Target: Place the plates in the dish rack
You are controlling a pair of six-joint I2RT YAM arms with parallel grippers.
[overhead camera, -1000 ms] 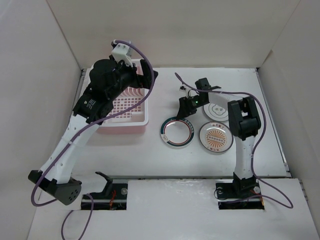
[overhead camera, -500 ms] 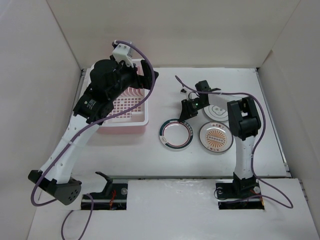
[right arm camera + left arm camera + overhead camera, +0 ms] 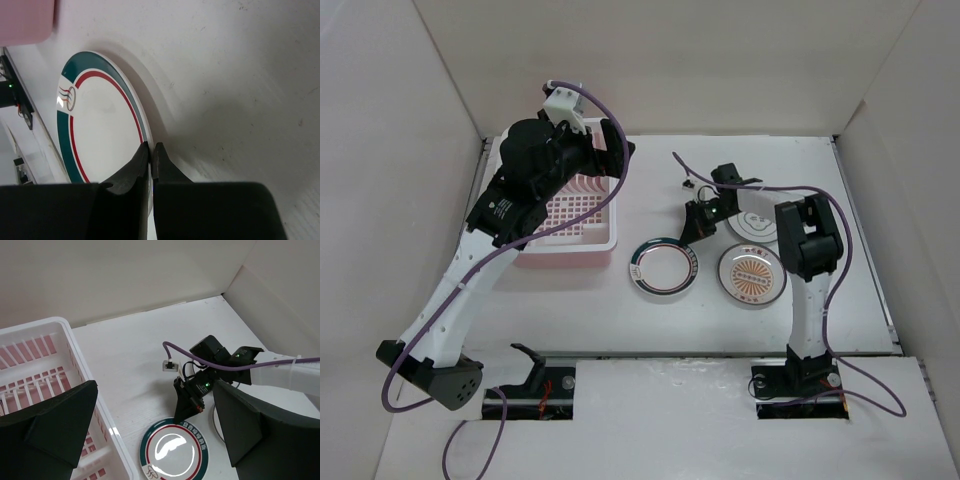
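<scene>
A green-rimmed white plate point(image 3: 663, 268) lies just right of the pale pink dish rack point(image 3: 582, 240). My right gripper point(image 3: 689, 238) is shut on its far-right rim. In the right wrist view the gripper point(image 3: 151, 150) pinches the rim of that plate point(image 3: 100, 130), which is tipped up with shadow beneath. An orange sunburst plate point(image 3: 752, 275) and a grey-rimmed white plate point(image 3: 758, 222) sit to the right, the second partly under the right arm. My left gripper point(image 3: 612, 152) hangs open over the rack's far right corner, holding nothing.
White walls close in the table on three sides. In the left wrist view, the rack point(image 3: 50, 355) fills the left side, with the green-rimmed plate point(image 3: 174, 452) beside it. A purple cable point(image 3: 760, 186) loops over the right arm.
My right gripper has closed onto the green-rimmed plate's rim. The plate has shifted a little left toward the rack. The left arm has not moved.
</scene>
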